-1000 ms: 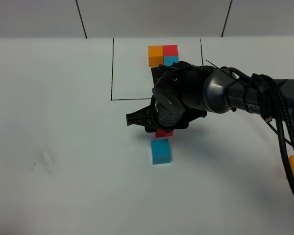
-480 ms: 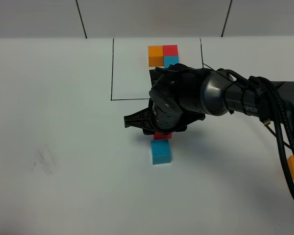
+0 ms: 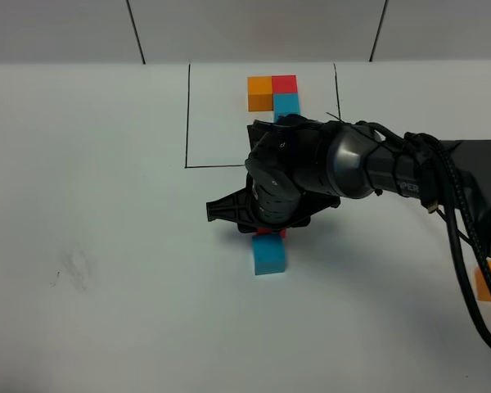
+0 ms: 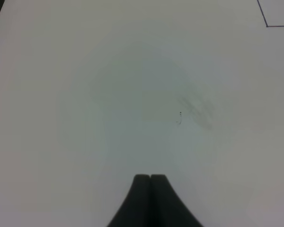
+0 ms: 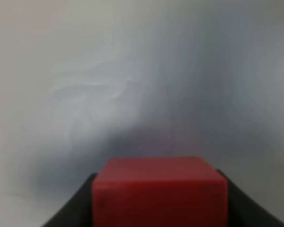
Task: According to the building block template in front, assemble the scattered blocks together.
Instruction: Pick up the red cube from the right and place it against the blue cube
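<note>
White table [image 3: 106,205] bears blue cube [image 3: 269,255] touching red cube [image 5: 159,189] clamped in right jaws; left jaws together.

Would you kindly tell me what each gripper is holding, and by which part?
The right gripper holds the red cube by two opposite sides; the left gripper, shut, holds nothing.

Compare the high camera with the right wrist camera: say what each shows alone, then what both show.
Only the high camera: the framed template, the loose blue cube and an orange cube at the far right edge. Only the right wrist camera: the red cube's broad face, clamped in the right gripper. Both: the red cube, just a sliver from above, and the white table.
</note>
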`<action>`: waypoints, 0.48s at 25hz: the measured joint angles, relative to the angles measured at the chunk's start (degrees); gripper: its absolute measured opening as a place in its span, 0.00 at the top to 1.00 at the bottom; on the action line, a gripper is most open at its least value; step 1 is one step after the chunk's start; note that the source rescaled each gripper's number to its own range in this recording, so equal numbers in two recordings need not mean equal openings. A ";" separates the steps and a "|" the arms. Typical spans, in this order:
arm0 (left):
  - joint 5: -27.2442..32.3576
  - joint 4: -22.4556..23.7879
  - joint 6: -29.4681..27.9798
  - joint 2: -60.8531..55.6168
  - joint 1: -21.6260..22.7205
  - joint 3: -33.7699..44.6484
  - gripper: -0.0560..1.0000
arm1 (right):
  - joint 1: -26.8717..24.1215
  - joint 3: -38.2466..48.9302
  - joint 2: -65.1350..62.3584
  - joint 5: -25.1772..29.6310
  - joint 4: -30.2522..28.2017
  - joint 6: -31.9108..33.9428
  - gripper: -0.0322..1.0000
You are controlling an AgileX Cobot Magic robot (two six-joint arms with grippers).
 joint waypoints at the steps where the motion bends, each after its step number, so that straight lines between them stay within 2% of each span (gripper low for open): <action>1: 0.00 0.00 0.00 0.00 0.00 0.00 0.95 | 0.00 0.00 0.24 -0.14 0.00 0.01 0.55; 12: 0.00 1.43 -0.05 0.00 0.00 0.00 0.95 | 0.00 -0.17 2.31 -0.67 0.00 0.45 0.55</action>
